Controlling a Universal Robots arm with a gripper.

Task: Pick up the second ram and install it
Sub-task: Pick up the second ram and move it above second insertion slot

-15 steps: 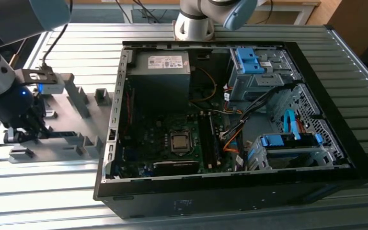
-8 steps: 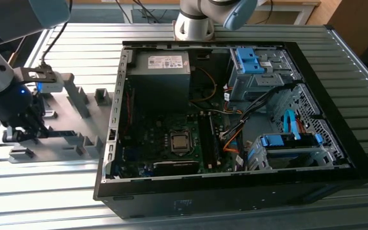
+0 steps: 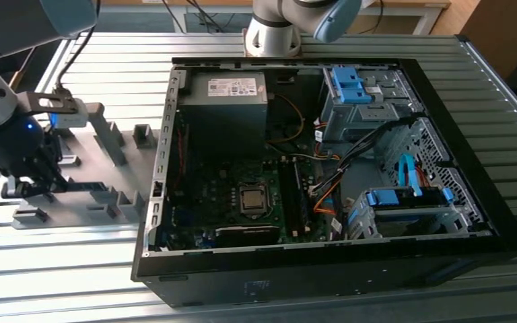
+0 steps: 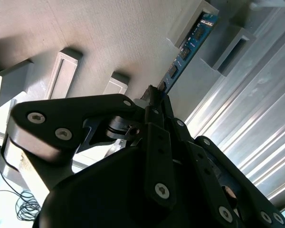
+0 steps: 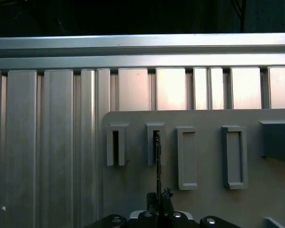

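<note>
A robot arm reaches down at the exterior view's left, over a grey fixture plate point(image 3: 92, 195) that lies on a ribbed metal worktop point(image 3: 61, 269). Just beside the plate sits an open black computer case point(image 3: 330, 272), its motherboard point(image 3: 213, 192) exposed.

In the second wrist view, the gripper point(image 4: 156, 97) has its two dark fingers drawn together on the near end of the second ram point(image 4: 185, 51), a slim blue board with a row of dark chips. The fingers appear clamped on it, one on each face. The far end of the strip sits inside a slotted block point(image 5: 150, 129) on the fixture plate. The first wrist view shows the strip edge-on, running from the fingertips straight into that slot.

The task looks to be at an early stage. The grasp seems made, but the ram has not left its holder, well apart from the case. The lift, the carry across to the motherboard and the seating in a memory slot all remain undone.
</note>
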